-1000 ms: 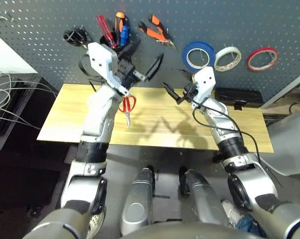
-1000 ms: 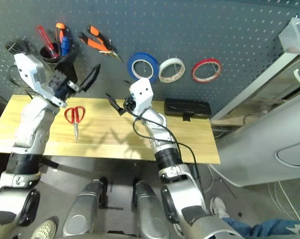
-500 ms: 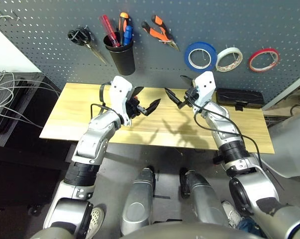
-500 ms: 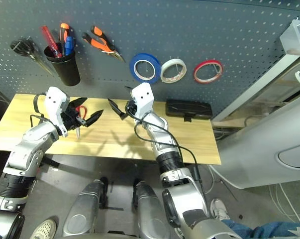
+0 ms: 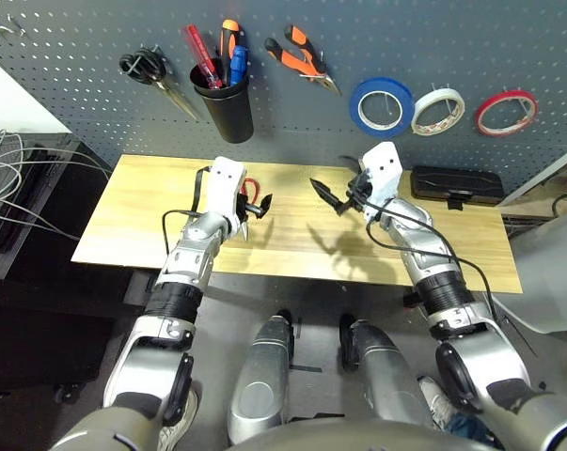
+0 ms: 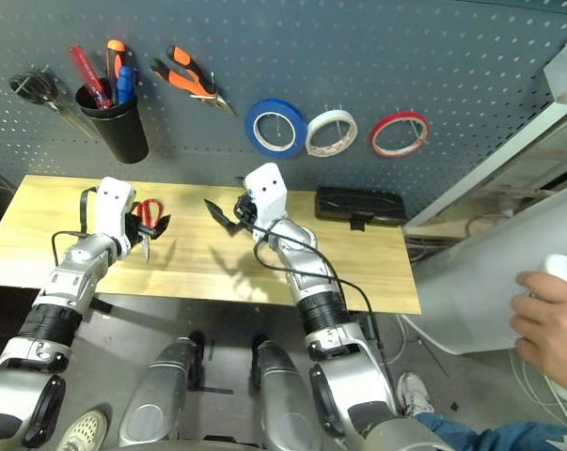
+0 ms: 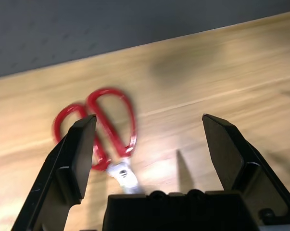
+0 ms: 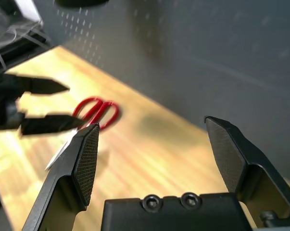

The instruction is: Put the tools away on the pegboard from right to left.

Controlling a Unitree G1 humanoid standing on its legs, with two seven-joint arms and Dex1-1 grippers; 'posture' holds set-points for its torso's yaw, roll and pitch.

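Plainly no writing reads; both claws gape wide, empty: left claw [image 7: 147,144] over red-handled scissors [image 7: 104,127], right claw [image 8: 154,144].

The scissors [image 7: 102,130] just ahead of the left claw [image 7: 149,144] are smeared, and one finger [image 7: 77,154] covers part of a red loop, so can't tell if it touches. Their blades run off under the claw's base. In the right wrist view the left claw [image 8: 34,106] is a dark blur. Stuff in the cup [image 5: 223,103] is small but can be told apart.
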